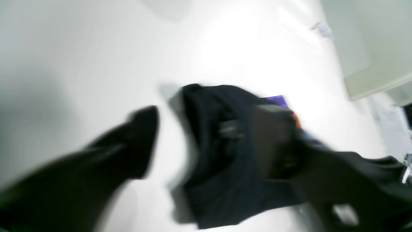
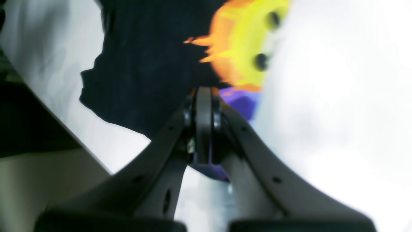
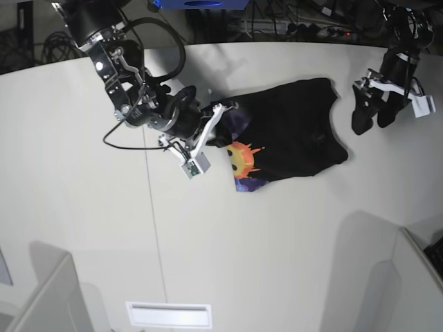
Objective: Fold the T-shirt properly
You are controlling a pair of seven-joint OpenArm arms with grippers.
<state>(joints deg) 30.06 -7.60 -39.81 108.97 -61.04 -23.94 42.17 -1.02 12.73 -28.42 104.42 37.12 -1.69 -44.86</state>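
The black T-shirt (image 3: 294, 128) lies partly folded on the white table (image 3: 90, 228), with part of its orange sun-face print (image 3: 240, 159) on purple turned up at its left edge. My right gripper (image 3: 221, 114) is shut and empty, above the shirt's left edge. In the right wrist view its closed tips (image 2: 203, 93) are over purple cloth below the sun face (image 2: 244, 48). My left gripper (image 3: 372, 119) is open and empty, just right of the shirt and apart from it. In the blurred left wrist view the shirt (image 1: 212, 154) shows between its spread fingers (image 1: 135, 141).
Cables and equipment run along the table's far edge (image 3: 277, 28). Grey partitions stand at the near left (image 3: 41, 297) and near right (image 3: 415, 277) corners. A white label strip (image 3: 168, 315) lies near the front edge. The table's edge shows in the right wrist view (image 2: 64, 129).
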